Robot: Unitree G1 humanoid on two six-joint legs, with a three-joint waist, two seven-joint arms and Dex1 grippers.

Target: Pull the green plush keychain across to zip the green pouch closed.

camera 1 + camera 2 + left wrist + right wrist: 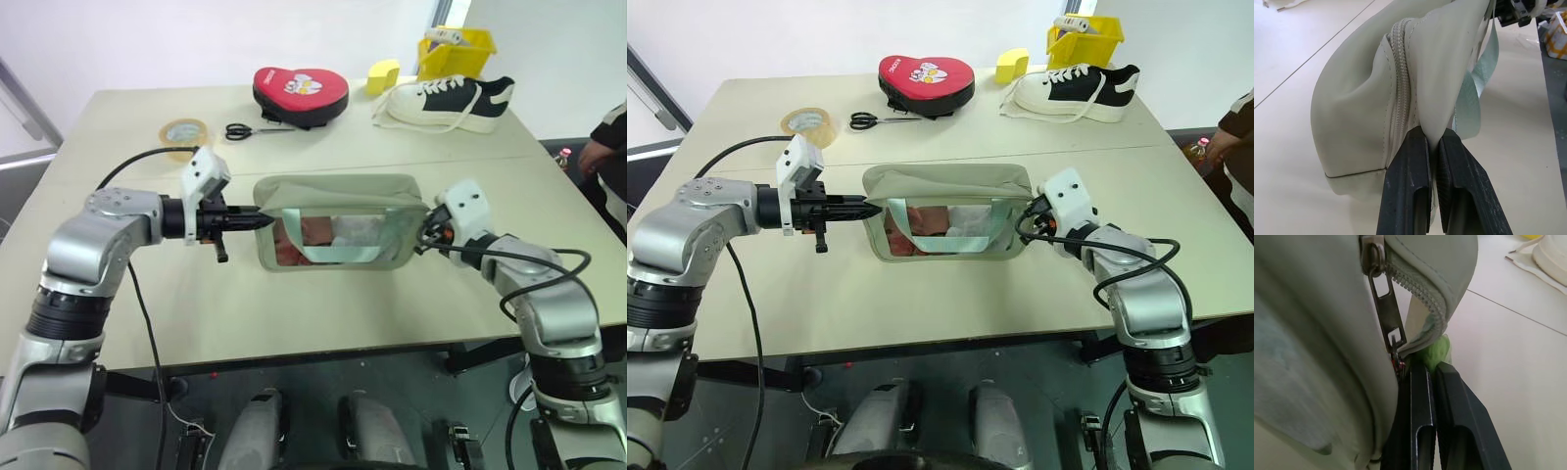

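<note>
Black ribbed fingers [1422, 396] pinch fuzzy keychain [1437, 351]; soft pouch [338, 201].

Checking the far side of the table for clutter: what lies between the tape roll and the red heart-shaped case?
A pair of black-handled scissors lies on the table between the tape roll and the red heart-shaped case, seen in both eye views.

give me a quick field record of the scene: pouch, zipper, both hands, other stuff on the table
pouch: green pouch held up between both hands, window facing the camera
zipper: closed along most of the top, still open at the right end
keychain: green plush keychain at the robot's right end
left hand: shut on the pouch's left end
right hand: shut on the keychain
table: red heart case, scissors, tape roll, sneaker, yellow bin
</note>
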